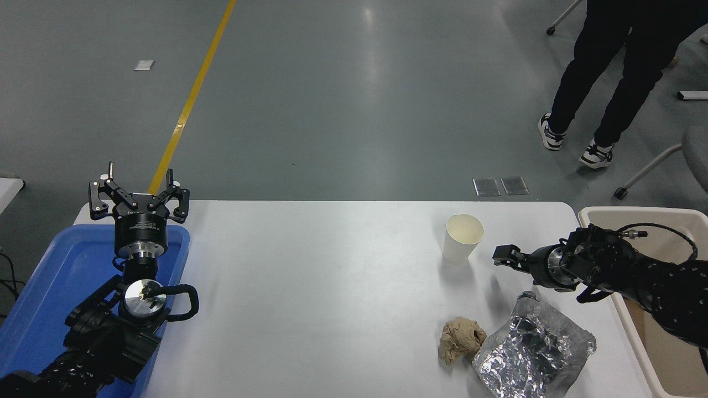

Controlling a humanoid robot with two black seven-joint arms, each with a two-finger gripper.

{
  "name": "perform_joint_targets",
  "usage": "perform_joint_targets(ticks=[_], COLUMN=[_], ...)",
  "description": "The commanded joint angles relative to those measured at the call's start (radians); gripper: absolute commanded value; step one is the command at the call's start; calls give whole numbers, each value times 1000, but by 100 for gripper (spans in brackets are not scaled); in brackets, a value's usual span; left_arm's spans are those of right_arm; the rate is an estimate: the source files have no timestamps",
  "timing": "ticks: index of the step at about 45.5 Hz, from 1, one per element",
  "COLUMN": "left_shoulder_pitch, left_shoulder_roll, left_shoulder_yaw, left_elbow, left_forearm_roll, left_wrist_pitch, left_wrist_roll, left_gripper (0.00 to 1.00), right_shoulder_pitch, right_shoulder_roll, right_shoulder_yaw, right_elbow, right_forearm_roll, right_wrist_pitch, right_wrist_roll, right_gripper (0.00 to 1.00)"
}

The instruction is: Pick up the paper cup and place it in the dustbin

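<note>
Standing upright on the white tabletop (pixel 332 287): paper cup (pixel 462 238), mouth open upward. Right end effector (pixel 502 255) just beside the cup, pointing at it, apparently not touching; finger state cannot be told. Dustbin (pixel 614 213) at right edge, under the right arm. Left end effector (pixel 139 194) parked over blue tray (pixel 38 298), fingers spread apart.

A single head view is given — set high on the robot's side, facing forward and down over the white rectangular table (pixel 332 287). The grey floor (pixel 343 94) beyond is taken in too — nothing is seen close up.
</note>
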Motion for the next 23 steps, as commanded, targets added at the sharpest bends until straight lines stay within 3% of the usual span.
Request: perform_joint_targets(ticks=[1,23], left_shoulder_pitch=[0,0], left_shoulder_roll=[0,0], left_shoulder_yaw=[0,0], left_elbow=[0,1], left_forearm_roll=[-1,0], left_wrist_pitch=[0,0], left_wrist_roll=[0,0], left_gripper=[99,99], right_shoulder_pitch=[1,130], right_shoulder_roll=[8,-4], right_shoulder_yaw=[4,-10], right_elbow=[2,31], right_forearm_roll=[2,-5], right_wrist_pitch=[0,52], right_wrist_roll=[0,1], right_gripper=[98,100])
